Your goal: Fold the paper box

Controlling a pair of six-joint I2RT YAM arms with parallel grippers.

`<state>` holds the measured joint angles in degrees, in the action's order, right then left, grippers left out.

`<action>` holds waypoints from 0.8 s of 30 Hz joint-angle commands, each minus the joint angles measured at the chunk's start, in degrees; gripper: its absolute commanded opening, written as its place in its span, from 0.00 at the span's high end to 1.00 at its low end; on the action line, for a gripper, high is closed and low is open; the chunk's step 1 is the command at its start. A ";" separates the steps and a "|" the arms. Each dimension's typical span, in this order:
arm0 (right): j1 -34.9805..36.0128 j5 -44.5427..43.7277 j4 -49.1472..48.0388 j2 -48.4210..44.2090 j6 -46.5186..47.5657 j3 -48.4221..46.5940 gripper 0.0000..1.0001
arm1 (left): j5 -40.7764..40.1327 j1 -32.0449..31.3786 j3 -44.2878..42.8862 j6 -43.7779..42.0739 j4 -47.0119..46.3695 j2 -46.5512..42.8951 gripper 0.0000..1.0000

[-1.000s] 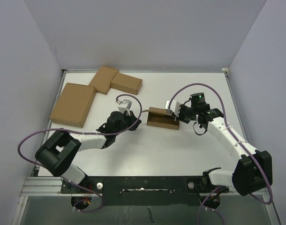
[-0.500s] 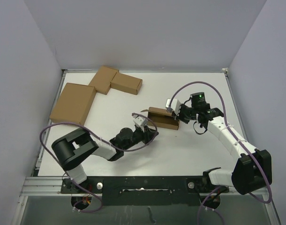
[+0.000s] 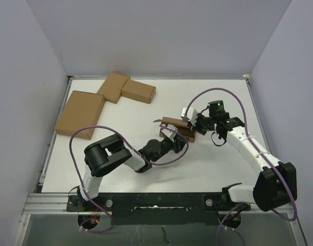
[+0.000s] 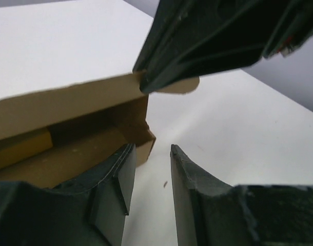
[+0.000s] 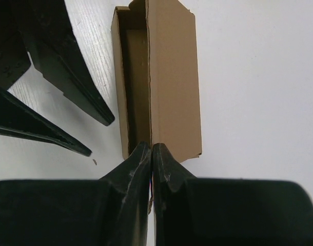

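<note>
- Left gripper (image 4: 150,156): fingers apart, nothing between them, low beside the open corner of the paper box (image 4: 69,102).
- Right gripper (image 5: 152,152): fingers pressed together, pinching the box's edge at one end.
- Paper box: mid-table (image 3: 218,97), interior exposed, between both grippers.
- Larger flat carton (image 3: 80,113): far-left area, well apart.

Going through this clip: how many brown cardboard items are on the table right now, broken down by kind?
Paper box, open along one side: 1
Large flat carton: 1
Small cartons touching at a corner: 2
Total: 4
</note>
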<state>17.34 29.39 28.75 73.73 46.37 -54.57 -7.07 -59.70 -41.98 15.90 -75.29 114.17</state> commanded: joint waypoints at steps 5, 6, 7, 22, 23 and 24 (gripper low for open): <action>0.59 1.98 1.48 0.37 -1.59 -1.78 0.98 | -5.37 -0.92 -7.61 2.64 -2.53 5.01 0.69; 0.59 2.06 1.48 0.25 -1.57 -1.75 0.98 | -5.53 -1.01 -8.05 2.84 -2.51 5.60 0.69; 0.59 2.08 1.48 0.27 -1.63 -1.77 0.98 | -5.64 -1.07 -8.64 3.11 -2.45 6.07 0.69; 0.66 2.62 1.57 0.36 -1.81 -1.88 0.98 | -7.84 -1.91 -14.21 4.75 0.41 11.71 0.72; 0.72 2.61 1.57 0.36 -1.81 -1.87 0.98 | -7.99 -1.91 -14.46 4.80 0.50 11.96 0.72; 0.68 2.61 1.57 0.34 -1.81 -1.78 0.98 | -8.25 -1.91 -14.66 4.84 0.61 12.15 0.73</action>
<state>17.37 30.00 28.80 73.73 45.84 -54.65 -13.74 -61.41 -54.02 19.55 -73.19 123.90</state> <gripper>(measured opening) 0.050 0.283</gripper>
